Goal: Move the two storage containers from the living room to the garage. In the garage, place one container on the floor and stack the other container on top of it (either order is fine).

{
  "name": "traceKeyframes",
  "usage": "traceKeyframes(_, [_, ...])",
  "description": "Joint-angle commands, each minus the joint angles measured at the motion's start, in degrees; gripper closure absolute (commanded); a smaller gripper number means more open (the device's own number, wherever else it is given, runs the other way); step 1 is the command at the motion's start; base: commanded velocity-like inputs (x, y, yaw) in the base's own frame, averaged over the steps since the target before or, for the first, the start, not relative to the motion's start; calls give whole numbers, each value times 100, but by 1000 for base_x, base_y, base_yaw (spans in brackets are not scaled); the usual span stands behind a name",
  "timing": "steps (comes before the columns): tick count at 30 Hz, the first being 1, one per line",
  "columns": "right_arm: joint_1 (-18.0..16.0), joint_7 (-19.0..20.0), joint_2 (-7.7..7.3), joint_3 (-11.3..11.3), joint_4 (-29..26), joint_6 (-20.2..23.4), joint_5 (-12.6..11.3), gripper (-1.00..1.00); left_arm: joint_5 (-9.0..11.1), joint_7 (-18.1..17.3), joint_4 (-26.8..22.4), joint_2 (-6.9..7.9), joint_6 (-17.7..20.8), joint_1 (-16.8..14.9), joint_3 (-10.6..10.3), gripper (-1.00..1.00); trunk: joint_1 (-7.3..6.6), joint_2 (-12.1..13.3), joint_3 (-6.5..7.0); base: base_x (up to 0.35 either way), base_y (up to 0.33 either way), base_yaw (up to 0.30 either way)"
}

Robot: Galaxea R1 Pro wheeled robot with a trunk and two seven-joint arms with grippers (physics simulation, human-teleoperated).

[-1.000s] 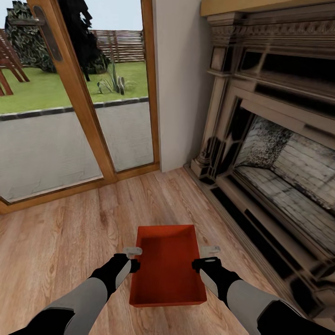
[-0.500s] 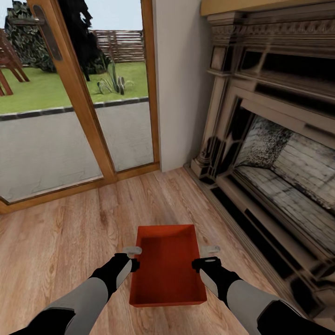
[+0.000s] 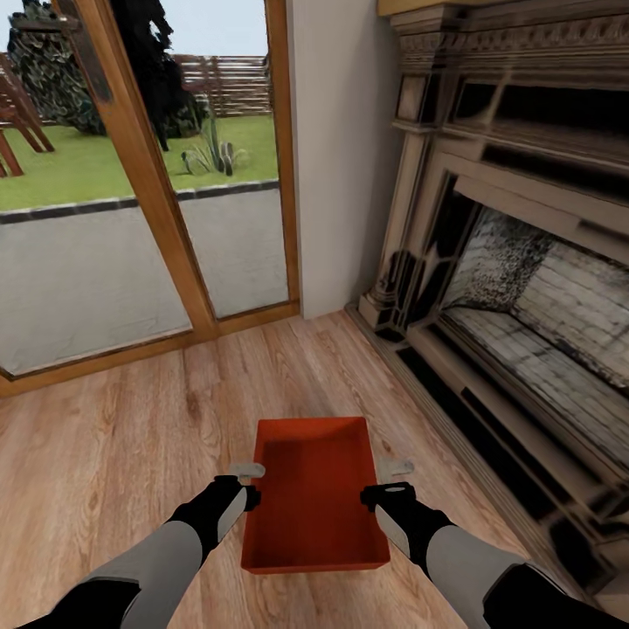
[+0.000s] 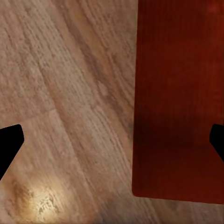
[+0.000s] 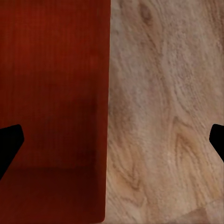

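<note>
Because the storage container (image 3: 314,494) lies on the wood-plank floor (image 3: 114,454) with its long axis running straight away from the robot, its two long walls face the two arms, one each, and neither arm is clearly the nearer. Starting at the left, the left gripper (image 3: 248,472) sits just outside the container's left long wall, about midway along it; in the left wrist view its dark fingertips (image 4: 10,142) stand wide apart, one over bare planks and the other over the red interior, so the jaws are spread across that wall with nothing clamped. The container itself is shallow, lidless and empty, its flat red bottom fully exposed. On the far side, the right gripper (image 3: 395,467) mirrors this at the right long wall, and the right wrist view likewise shows its fingertips (image 5: 10,142) far apart, straddling the wall and holding nothing. My reading is that the next move depends on each spread jaw dropping squarely over its thin wall before closing. To the right stands the fireplace (image 3: 524,288), close alongside; the glass door (image 3: 140,183) lies ahead on the left.
</note>
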Motion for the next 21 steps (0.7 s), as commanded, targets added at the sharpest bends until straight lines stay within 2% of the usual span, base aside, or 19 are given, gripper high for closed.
traceKeyframes(1, [-1,-35,-5,49,-12,38,-32,-100,28,27,-11,0,29,-1,-9,-100,22,-43,-23,0,0,0])
traceKeyframes(21, [-2,-35,1,49,-12,38,-30,-100,27,31,-11,-6,29,-1,-9,-100,439,-805,-364,0,0,0])
